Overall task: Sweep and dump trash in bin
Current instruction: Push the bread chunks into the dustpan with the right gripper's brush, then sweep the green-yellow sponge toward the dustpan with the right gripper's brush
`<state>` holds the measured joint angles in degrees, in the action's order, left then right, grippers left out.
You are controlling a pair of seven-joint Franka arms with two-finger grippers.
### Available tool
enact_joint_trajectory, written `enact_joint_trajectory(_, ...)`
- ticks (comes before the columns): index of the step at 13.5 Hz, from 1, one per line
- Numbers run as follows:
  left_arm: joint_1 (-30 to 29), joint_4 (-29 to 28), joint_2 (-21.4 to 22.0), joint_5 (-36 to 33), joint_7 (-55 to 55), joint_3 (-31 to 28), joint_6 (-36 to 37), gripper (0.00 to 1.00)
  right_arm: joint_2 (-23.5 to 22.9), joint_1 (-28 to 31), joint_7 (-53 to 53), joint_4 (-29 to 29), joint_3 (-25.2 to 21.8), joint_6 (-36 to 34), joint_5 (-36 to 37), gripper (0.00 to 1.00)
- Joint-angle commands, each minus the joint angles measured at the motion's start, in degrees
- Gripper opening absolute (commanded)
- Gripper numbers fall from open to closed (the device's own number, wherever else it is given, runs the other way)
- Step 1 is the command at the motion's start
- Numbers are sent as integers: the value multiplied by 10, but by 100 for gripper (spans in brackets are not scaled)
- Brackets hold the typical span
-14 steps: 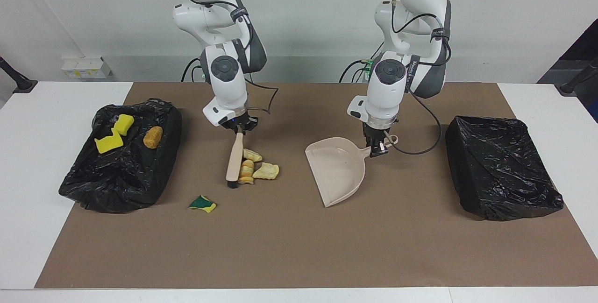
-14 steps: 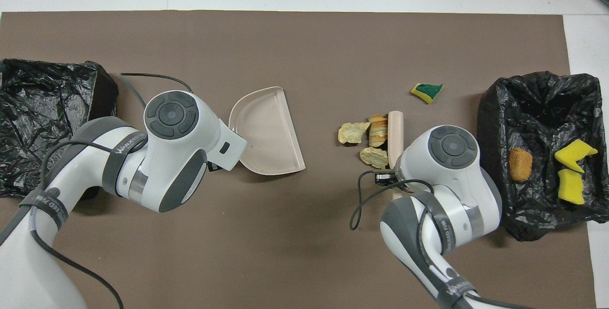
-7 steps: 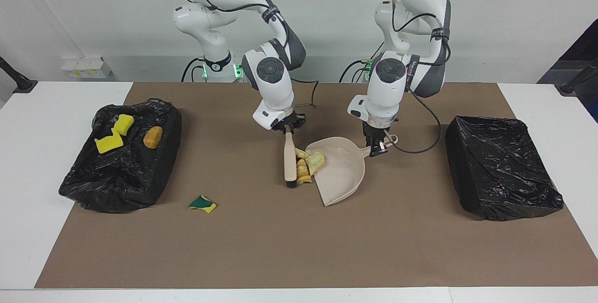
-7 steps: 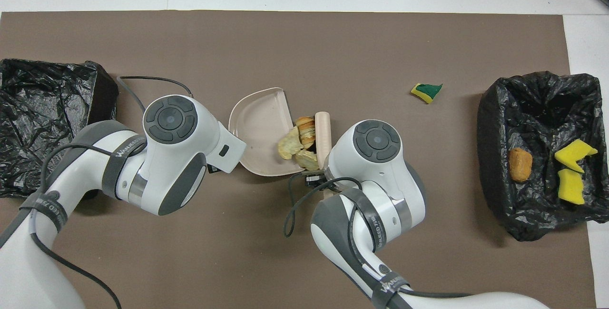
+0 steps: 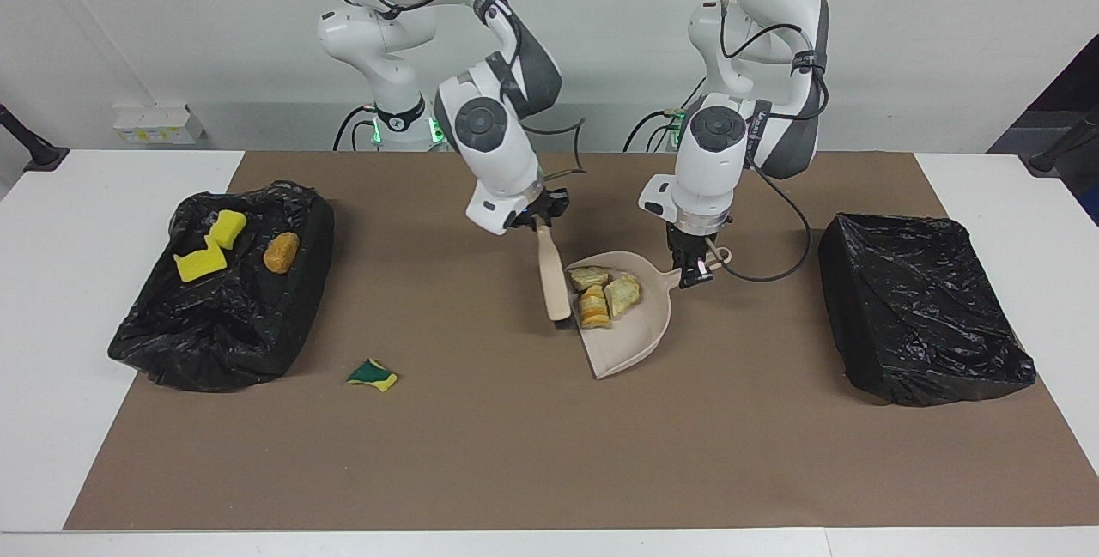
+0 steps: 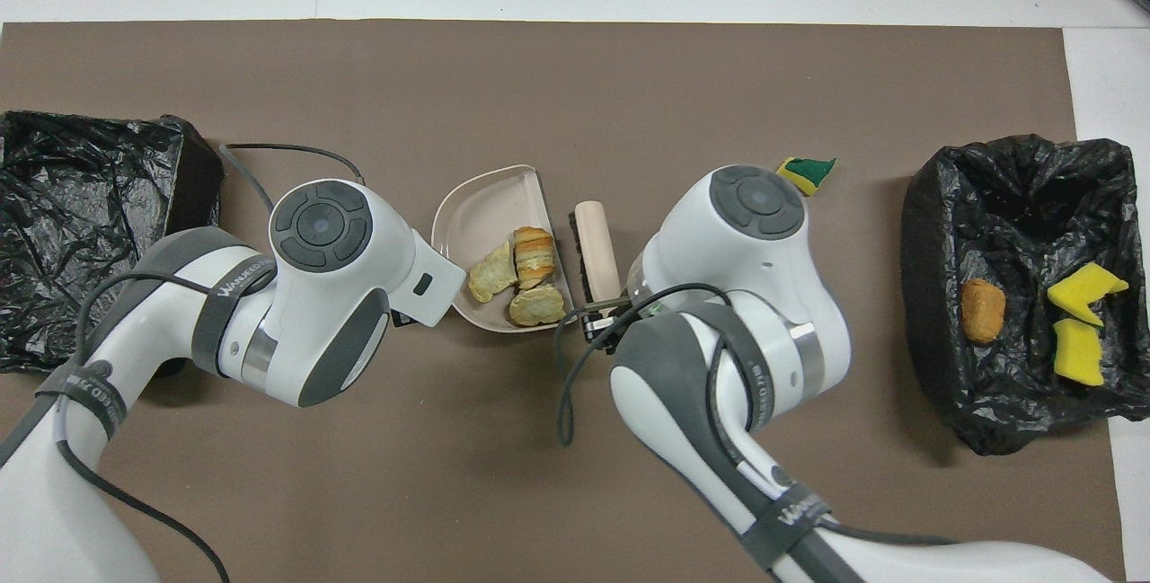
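Beige pan [image 5: 631, 317] holds three scraps [image 5: 604, 295] | right pincer [image 5: 538, 224] grasps brush [image 5: 554, 275] | left pincer [image 5: 694, 269] grasps pan handle | lift pan level, no tipping.

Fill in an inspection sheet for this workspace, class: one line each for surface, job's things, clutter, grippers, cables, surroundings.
Surface: brown mat on a white table.
Job's things: three bread-like chunks in the dustpan; green-and-yellow sponge bit on the mat; yellow sponge pieces and orange-brown chunk in the lined bin.
Clutter: second black-lined bin at the left arm's end.
Grippers: right gripper holds the brush at the dustpan's mouth; left gripper holds the dustpan's handle.
Cables: black cable loops from the left arm.
Surroundings: white wall, small white box, dark stands at the table's sides.
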<state>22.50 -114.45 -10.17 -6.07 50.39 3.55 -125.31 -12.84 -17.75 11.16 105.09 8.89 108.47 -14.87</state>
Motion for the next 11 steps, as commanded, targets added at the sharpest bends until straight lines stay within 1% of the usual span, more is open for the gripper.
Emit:
enact_joint_trajectory(1, 3, -28, 21, -11, 7, -5, -17, 0, 6, 59, -36, -31, 3, -46, 51, 0)
enact_joint_trajectory(6, 2, -35, 21, -10, 1, -6, -32, 0, -4, 138, -34, -37, 3, -22, 202, 0)
enact_joint_trajectory(8, 2, -36, 21, -9, 1, -6, -33, 0, -10, 167, -37, -35, 3, -12, 278, 0)
enact_joint_trajectory(9, 1, -36, 21, -9, 1, -6, -33, 0, -13, 185, -37, -35, 3, -12, 305, 0)
enact_joint_trajectory(10, 1, -36, 21, -9, 1, -6, -33, 0, -28, 193, -37, -35, 3, -5, 323, 0)
enact_joint_trajectory(11, 1, -36, 21, -9, 1, -6, -33, 0, -38, 203, -36, -32, 3, 9, 330, 0)
